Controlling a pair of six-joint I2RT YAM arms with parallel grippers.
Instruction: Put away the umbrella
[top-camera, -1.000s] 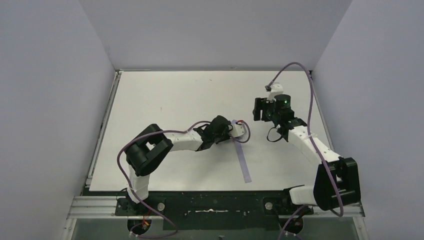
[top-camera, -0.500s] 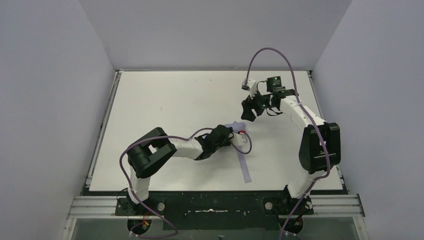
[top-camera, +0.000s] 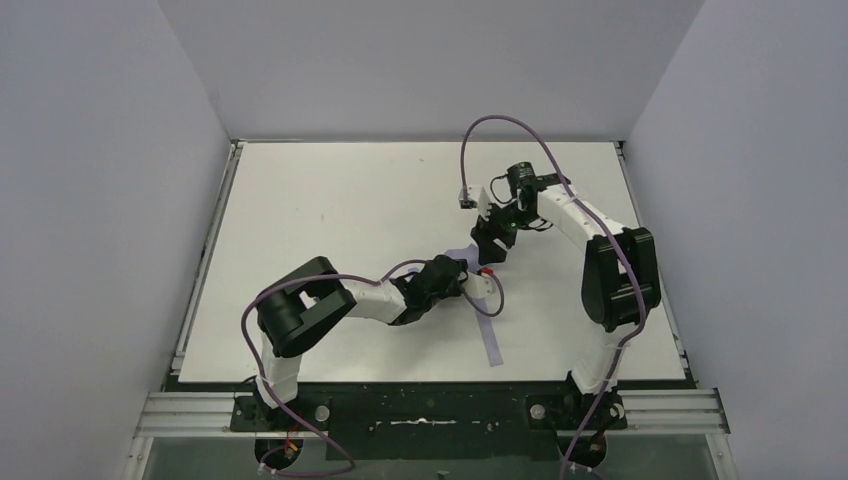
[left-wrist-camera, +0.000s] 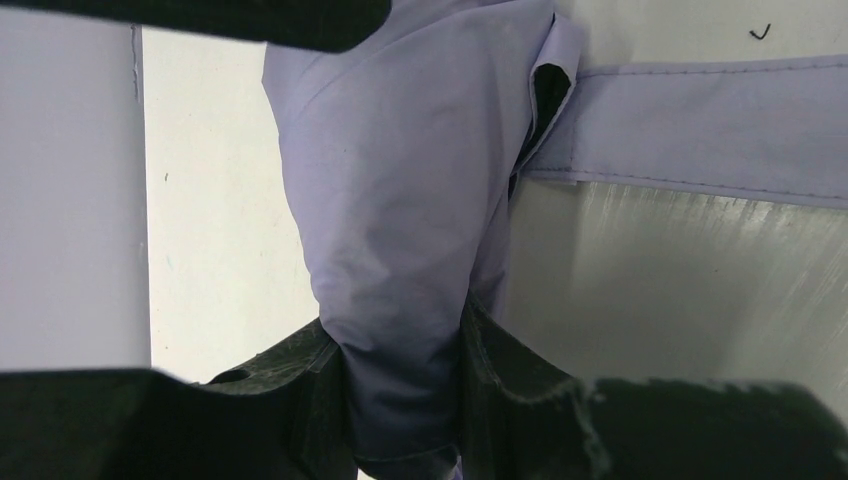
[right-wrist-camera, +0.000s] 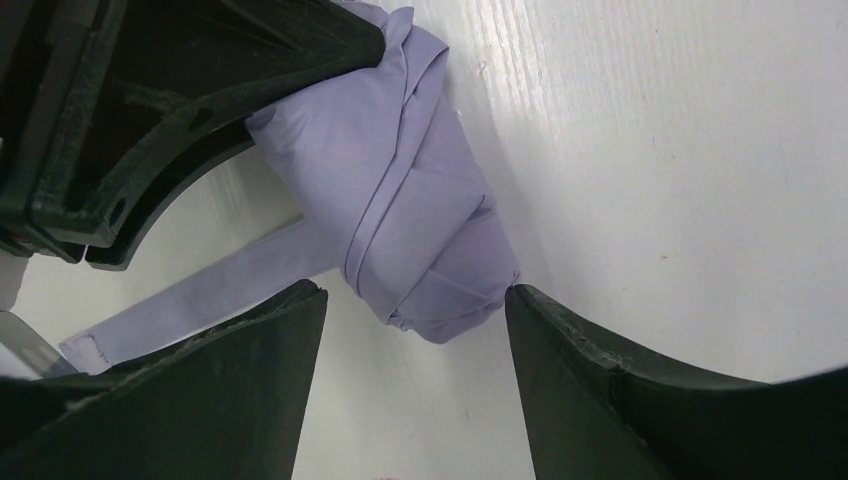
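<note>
The umbrella (top-camera: 461, 251) is a folded lavender bundle lying near the table's middle, and its long lavender strap (top-camera: 489, 335) trails toward the near edge. My left gripper (top-camera: 462, 268) is shut on the bundle. In the left wrist view the fabric (left-wrist-camera: 400, 200) is pinched between both fingers of the left gripper (left-wrist-camera: 405, 400), and the strap (left-wrist-camera: 700, 130) runs off to the right. My right gripper (top-camera: 486, 250) is open just beyond the bundle. In the right wrist view its open fingertips (right-wrist-camera: 418, 300) straddle the umbrella's wrapped end (right-wrist-camera: 420, 230). The handle, shaft and ribs are hidden.
The white table (top-camera: 330, 210) is enclosed by grey walls on the left, back and right. The left gripper's black body (right-wrist-camera: 150, 100) sits close to the right gripper's fingers. Purple cables loop above the right arm (top-camera: 500, 125) and beside the left wrist (top-camera: 492, 305).
The right arm has swung left from the table's back right and come down to the umbrella's end. The left gripper has kept its hold and turned a little in place.
</note>
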